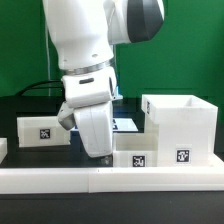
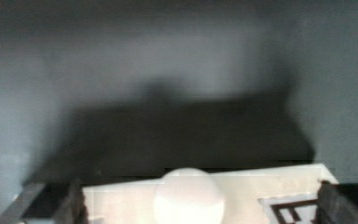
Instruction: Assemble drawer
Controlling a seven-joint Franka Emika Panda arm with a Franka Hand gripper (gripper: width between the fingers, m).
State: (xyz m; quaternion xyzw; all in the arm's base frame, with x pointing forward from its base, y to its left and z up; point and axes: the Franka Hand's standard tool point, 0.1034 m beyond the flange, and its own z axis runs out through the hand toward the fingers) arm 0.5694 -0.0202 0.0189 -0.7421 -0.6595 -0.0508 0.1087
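Observation:
The drawer's large white shell (image 1: 180, 122) stands at the exterior view's right. One small tray (image 1: 45, 130) sits at the left, with its tag facing front. A second small tray (image 1: 135, 156) lies just left of the shell, against the front rail. My gripper (image 1: 98, 152) is down at table height, at that tray's left end. In the wrist view my gripper (image 2: 202, 208) has its jaws wide apart. The white tray face (image 2: 131, 200) lies between them, with a rounded white knob (image 2: 188, 192) and part of a tag (image 2: 300, 211). The tray rests on the table.
A low white border rail (image 1: 60, 178) runs along the table's front edge. The marker board (image 1: 128, 124) lies behind the arm on the black table. A green wall is at the back. In the wrist view, dark table surface (image 2: 176, 70) lies beyond the tray.

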